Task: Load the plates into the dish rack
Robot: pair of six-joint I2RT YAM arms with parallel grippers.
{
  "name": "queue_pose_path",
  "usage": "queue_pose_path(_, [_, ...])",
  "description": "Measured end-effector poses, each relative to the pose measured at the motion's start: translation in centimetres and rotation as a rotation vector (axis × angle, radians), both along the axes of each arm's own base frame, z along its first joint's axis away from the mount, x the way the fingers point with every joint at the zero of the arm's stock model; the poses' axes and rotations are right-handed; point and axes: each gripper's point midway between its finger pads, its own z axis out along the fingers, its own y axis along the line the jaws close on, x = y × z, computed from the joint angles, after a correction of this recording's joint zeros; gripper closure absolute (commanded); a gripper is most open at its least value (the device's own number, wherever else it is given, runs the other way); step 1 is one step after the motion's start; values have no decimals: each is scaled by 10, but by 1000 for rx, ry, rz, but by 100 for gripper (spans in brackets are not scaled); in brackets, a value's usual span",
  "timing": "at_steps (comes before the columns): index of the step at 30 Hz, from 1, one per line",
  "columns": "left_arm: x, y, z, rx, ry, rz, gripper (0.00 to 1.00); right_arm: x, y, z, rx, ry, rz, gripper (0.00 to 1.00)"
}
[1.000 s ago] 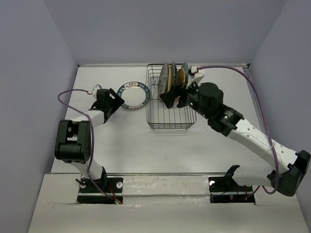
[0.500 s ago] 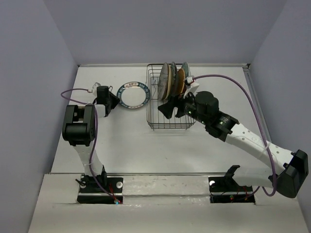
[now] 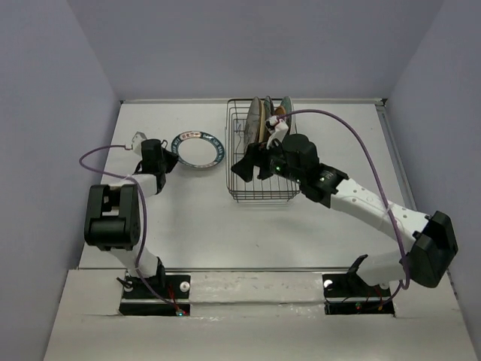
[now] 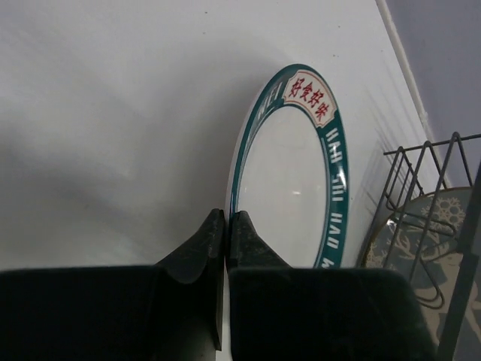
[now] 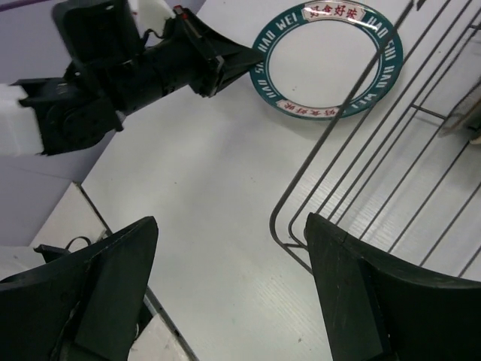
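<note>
A white plate with a teal-and-red rim (image 3: 197, 149) is held tilted over the table left of the dish rack (image 3: 263, 198). My left gripper (image 3: 167, 154) is shut on the plate's left rim; in the left wrist view the fingers (image 4: 226, 218) pinch the plate's edge (image 4: 289, 188). Several plates (image 3: 261, 120) stand upright at the back of the black wire rack. My right gripper (image 3: 252, 162) hangs open over the rack's front left part. In the right wrist view nothing sits between the right gripper (image 5: 229, 226) fingers, and the rack's corner wire (image 5: 272, 226) and the teal-and-red plate (image 5: 323, 60) show below.
Grey walls close in the white table on three sides. The left arm (image 5: 113, 83) reaches across the table left of the rack. A grey patterned plate (image 4: 421, 226) shows through the rack's wires in the left wrist view.
My left gripper has shut on the teal-and-red plate's rim, and the plate has shifted slightly left. My right gripper has drawn back from the standing plates and swung left over the rack's front left.
</note>
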Motion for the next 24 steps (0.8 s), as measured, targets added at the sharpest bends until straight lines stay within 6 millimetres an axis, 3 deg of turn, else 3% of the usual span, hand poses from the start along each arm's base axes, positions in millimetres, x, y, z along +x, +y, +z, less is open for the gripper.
queue_pose_path(4, [-45, 17, 44, 28, -67, 79, 94, 12, 27, -5, -8, 27, 56, 8])
queue_pose_path(9, [-87, 29, 137, 38, -320, 140, 94, 20, 42, -14, -16, 57, 84, 6])
queue_pose_path(13, [-117, 27, 182, 40, -457, 123, 94, 29, 55, -13, -10, 65, 94, 1])
queue_pose_path(16, [-132, 17, 191, 52, -479, 52, 94, 36, 62, -5, 1, 53, 97, 0])
queue_pose_path(19, [-148, 2, 184, 60, -451, -43, 94, 42, 67, 5, 14, 36, 93, 0])
queue_pose_path(24, [-169, -19, 182, 67, -442, -184, 94, 57, 60, 7, 11, 27, 52, 0])
